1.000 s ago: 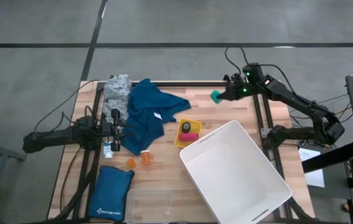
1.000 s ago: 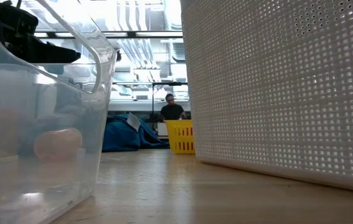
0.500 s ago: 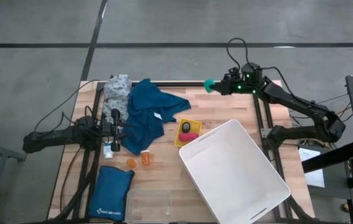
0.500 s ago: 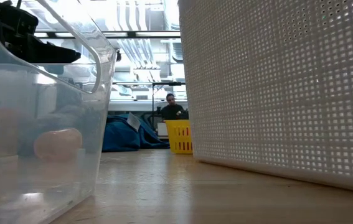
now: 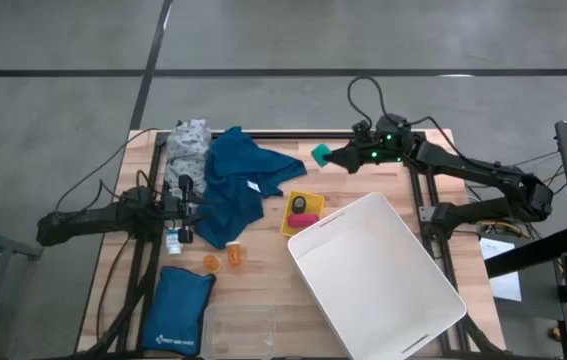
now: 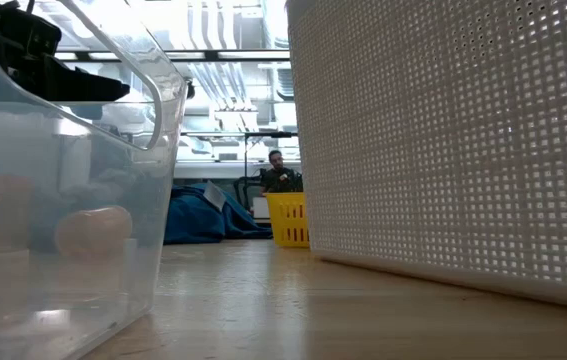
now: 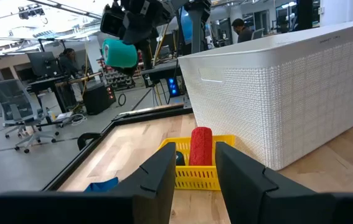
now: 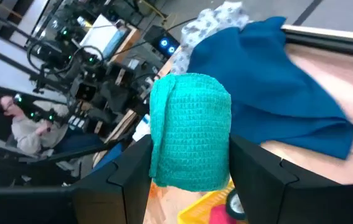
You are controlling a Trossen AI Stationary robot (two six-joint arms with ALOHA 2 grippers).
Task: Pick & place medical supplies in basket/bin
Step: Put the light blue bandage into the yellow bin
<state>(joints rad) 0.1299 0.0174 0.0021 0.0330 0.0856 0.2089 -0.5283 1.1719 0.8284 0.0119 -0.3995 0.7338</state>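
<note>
Right pincer is clamped on a small teal roll of crinkled elastic bandage, held in the air above the far edge of the wooden surface, short of the big white perforated plastic bin that sits at the near right corner. The roll looks light, soft and springy, with a rough weave that should not slip; the fingers press its curved flanks across the middle, which seems the sensible place, since a squeeze on the ends would likely crush the coil.

Left pincer is held up near the left edge, beside the rumpled blue cloth garment; its jaws stand a little apart with nothing visibly between them.

From above, the whole layout is plain: the grey dotted cloth at the far left corner, the small yellow slotted basket with a pink roll and a dark one in the middle, two orange pill bottles nearer the front, and the blue padded pouch with white print at the near left corner. The right wrist view alone shows the grip and the weave close up. The left wrist view shows the roll hanging clear above the boards. The table-level view gives mostly the bin wall, with a clear plastic box close in front.
</note>
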